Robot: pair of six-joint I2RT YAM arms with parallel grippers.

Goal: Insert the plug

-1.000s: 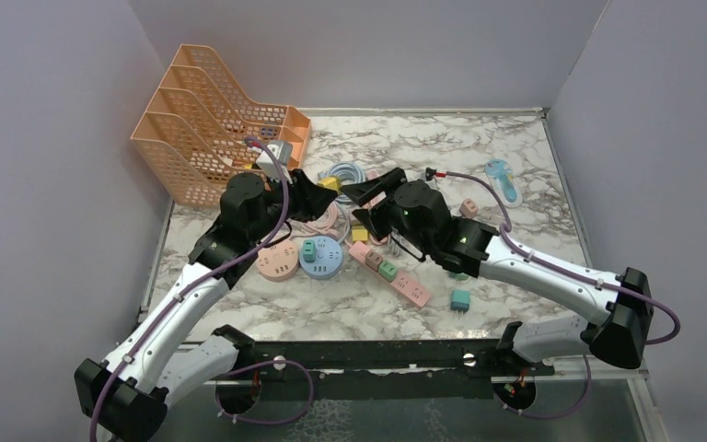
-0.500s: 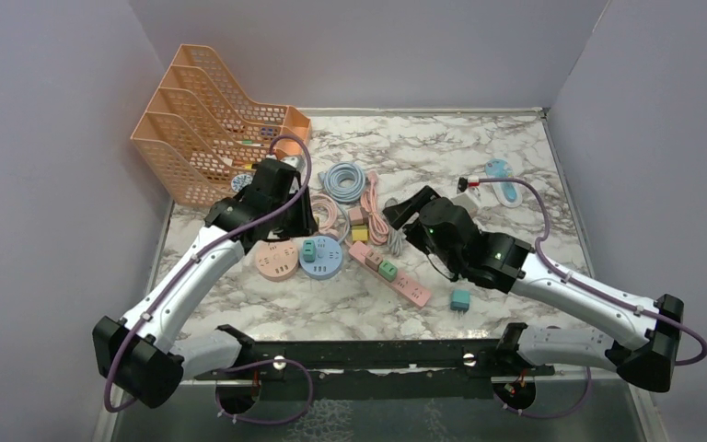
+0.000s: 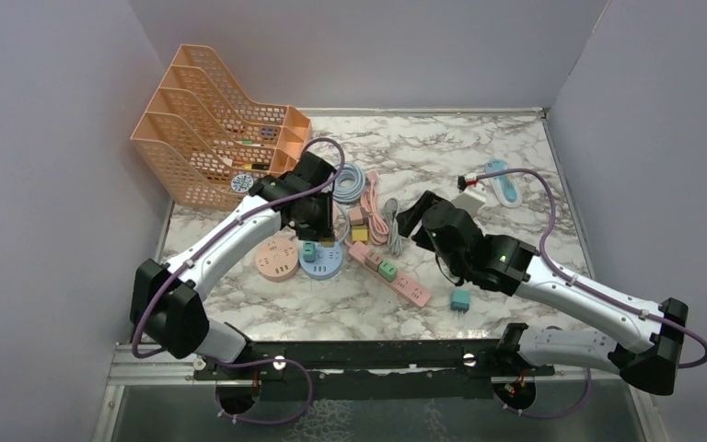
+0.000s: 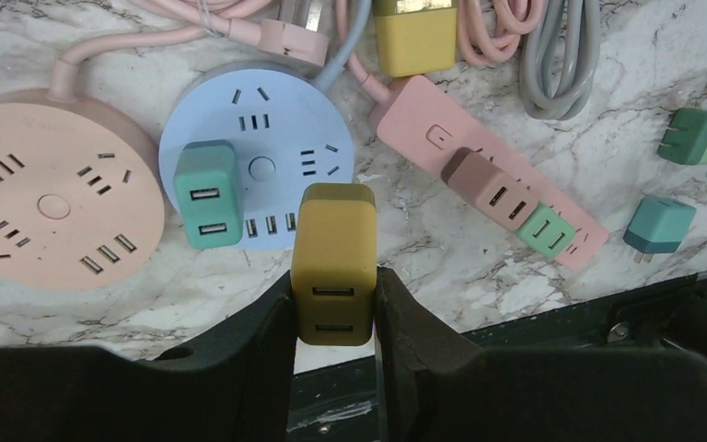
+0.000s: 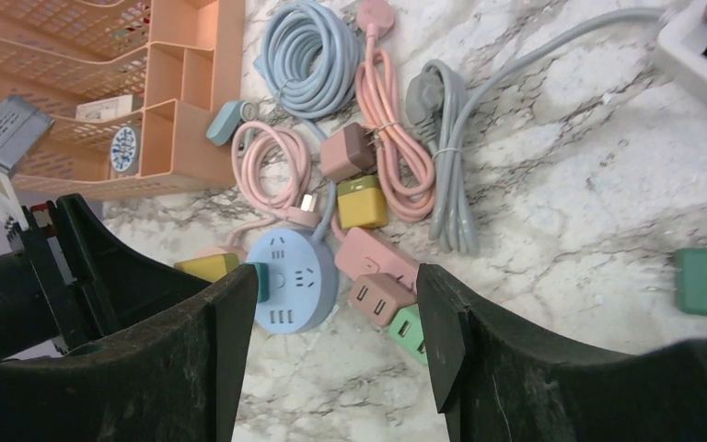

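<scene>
Plug (image 4: pixel 333 262) mustard-yellow and boxy, corners rounded, matte plastic with two USB slots on the near face, clamped between the jaws of the left gripper (image 4: pixel 333 299) at lower middle of the left wrist frame, overlapping the lower right rim of the round blue socket hub (image 4: pixel 258 138). Prongs hidden under the body; cannot tell whether touching the hub yet. By judgement, best to aim for the free slots right of the hub's centre button, clear of the teal charger (image 4: pixel 207 193) seated at left; square the body to those slots, then press straight down without twisting, given hard smooth plastic likely to slip in the grip. Right gripper (image 5: pixel 331 318) empty, jaws apart, above the glossy marbled tabletop (image 5: pixel 608 184); worth bringing down to pin the light-looking hub against sliding. Round pink hub (image 4: pixel 55 212) at far left and long pink strip (image 4: pixel 423 124) at right also showing free slots.
</scene>
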